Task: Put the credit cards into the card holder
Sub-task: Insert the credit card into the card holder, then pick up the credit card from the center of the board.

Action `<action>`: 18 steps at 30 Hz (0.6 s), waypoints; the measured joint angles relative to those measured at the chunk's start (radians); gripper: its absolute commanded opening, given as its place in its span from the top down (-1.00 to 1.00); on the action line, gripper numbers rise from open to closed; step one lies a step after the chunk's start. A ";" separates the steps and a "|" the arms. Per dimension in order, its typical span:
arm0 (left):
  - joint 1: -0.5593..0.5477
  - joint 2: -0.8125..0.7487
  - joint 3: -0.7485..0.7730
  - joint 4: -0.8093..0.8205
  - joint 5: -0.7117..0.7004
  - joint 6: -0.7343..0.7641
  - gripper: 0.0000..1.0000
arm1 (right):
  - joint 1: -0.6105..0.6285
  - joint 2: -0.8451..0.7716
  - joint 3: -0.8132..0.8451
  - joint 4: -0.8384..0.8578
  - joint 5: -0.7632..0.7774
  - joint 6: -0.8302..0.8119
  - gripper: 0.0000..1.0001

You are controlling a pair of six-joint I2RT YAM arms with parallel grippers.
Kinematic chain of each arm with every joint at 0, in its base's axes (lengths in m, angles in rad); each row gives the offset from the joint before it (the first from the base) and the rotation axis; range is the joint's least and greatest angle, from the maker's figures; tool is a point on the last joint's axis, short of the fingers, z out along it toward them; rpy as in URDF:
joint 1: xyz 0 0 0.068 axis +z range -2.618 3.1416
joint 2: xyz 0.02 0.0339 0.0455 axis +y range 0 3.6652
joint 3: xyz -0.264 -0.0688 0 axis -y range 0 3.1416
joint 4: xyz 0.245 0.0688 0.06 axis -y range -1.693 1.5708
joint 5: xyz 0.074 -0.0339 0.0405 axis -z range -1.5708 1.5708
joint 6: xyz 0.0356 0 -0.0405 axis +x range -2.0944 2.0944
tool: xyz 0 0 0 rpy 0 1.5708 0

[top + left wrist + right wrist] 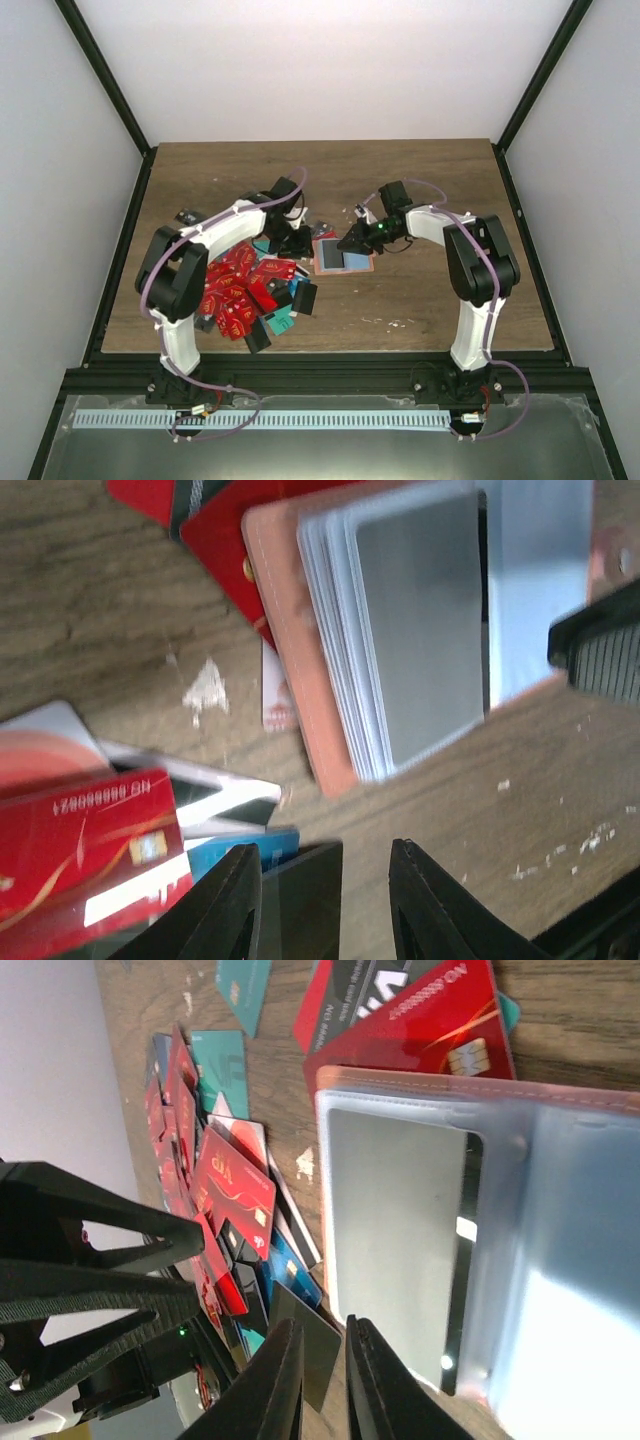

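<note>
The card holder [343, 256] lies open on the table, salmon-pink with clear sleeves. It shows in the left wrist view [300, 670] and the right wrist view [400, 1210], with a grey card [425, 630] in a sleeve. Credit cards [240, 290], mostly red with some teal and black, are heaped to its left. My left gripper [291, 240] hovers by the holder's left edge, jaws apart. A dark card [300, 900] lies on the table below its fingers. My right gripper [352, 240] is over the middle of the holder's far side, its fingers [375, 1385] almost together with nothing seen between them.
Red cards [410, 1020] stick out from under the holder's far side. A red card [85, 830] and a blue one [235, 850] lie beside my left fingers. Black frame rails [120, 230] border the table. Bare wood [440, 300] lies to the right of the holder.
</note>
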 measured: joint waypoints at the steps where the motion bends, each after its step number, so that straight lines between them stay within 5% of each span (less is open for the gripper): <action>1: 0.000 -0.019 -0.017 0.000 0.003 0.008 0.21 | 0.000 -0.005 0.000 -0.002 -0.001 -0.002 0.69; 10: -0.001 -0.244 -0.227 -0.012 0.052 0.077 0.08 | 0.095 -0.196 -0.216 0.119 -0.031 0.076 0.73; 18: -0.002 -0.270 -0.385 0.013 0.097 0.099 -0.03 | 0.264 -0.171 -0.325 0.284 -0.008 0.202 0.88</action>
